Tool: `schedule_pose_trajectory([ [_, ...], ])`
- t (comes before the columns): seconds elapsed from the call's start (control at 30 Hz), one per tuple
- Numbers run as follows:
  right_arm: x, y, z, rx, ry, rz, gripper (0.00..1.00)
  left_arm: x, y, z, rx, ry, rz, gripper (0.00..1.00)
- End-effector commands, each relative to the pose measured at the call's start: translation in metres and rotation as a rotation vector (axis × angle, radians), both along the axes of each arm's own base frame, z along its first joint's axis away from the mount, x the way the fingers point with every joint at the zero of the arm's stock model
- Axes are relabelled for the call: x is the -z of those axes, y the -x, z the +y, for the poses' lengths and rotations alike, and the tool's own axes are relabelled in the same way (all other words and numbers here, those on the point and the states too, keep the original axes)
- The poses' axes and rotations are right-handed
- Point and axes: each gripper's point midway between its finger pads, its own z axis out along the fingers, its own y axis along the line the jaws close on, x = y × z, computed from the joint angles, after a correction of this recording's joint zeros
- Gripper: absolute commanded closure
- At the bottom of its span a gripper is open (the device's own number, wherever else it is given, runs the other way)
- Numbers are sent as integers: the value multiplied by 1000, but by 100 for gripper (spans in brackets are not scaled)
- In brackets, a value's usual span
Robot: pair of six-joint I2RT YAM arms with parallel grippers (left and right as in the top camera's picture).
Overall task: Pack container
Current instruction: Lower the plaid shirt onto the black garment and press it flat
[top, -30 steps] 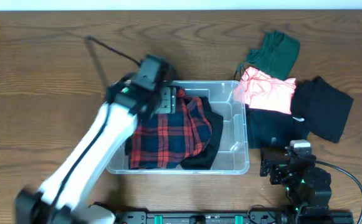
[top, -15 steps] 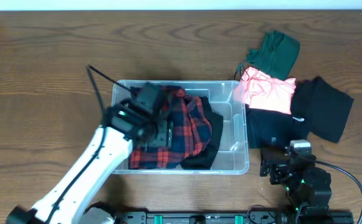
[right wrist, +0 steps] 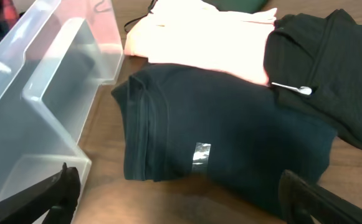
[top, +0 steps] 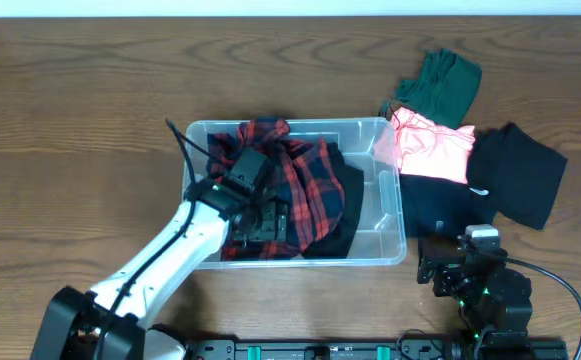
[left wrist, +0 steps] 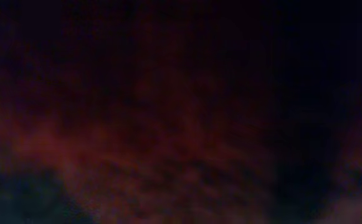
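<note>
Green, pink and black clothes lie piled just right of the container, which sits mid-table. The left arm angles down into it. The left gripper is buried in a red plaid shirt, so I cannot tell how its jaws stand. The right gripper sits low with its fingers spread wide, facing a folded dark shirt.

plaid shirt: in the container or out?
In. The red plaid shirt lies bunched, not folded, inside the container, with the left tool down in the cloth.

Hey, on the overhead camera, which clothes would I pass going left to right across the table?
Red plaid garment → black garment beside it, both in the container → pink garment → far-right black garment. Green and navy pieces overlap the pink one, so omitted.
</note>
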Motion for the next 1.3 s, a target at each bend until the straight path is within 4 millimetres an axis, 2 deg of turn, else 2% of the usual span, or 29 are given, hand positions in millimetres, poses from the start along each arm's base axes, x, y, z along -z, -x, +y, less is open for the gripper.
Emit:
schedule_pose_trajectory([
  [0.0, 1, 1, -2, 14, -7, 4, 1, -4, -11, 11, -53, -55, 8, 11],
  [0.2, 1, 1, -2, 14, -7, 4, 1, -72, -30, -1, -9, -16, -52, 11],
  [0.33, 1, 1, -2, 14, -7, 4, 1, -115, -61, -5, 35, -4, -242, 11],
  [0.43, 1, 1, -2, 14, -7, 4, 1, -127, -89, -2, 44, -49, -379, 11],
  [0.53, 1, 1, -2, 14, -7, 4, 1, -116, -106, 0, 35, -81, -406, 11],
  [0.63, 1, 1, -2, 14, -7, 4, 1, -88, -120, 5, 13, -109, -361, 11],
  [0.73, 1, 1, -2, 14, -7, 4, 1, -47, -135, 12, -9, -144, -289, 11],
  [0.8, 1, 1, -2, 14, -7, 4, 1, -16, -134, 14, -6, -161, -210, 12],
  [0.9, 1, 1, -2, 14, -7, 4, 1, 25, -122, 9, 16, -159, -84, 12],
  [1.0, 1, 1, -2, 14, -7, 4, 1, 47, -115, 10, 15, -177, -22, 12],
  [1.07, 1, 1, -2, 14, -7, 4, 1, 48, -113, 10, 16, -182, -13, 12],
  [1.13, 1, 1, -2, 14, -7, 4, 1, 39, -114, 12, 12, -180, -18, 12],
  [1.27, 1, 1, -2, 14, -7, 4, 1, -11, -119, 10, 2, -148, -95, 12],
])
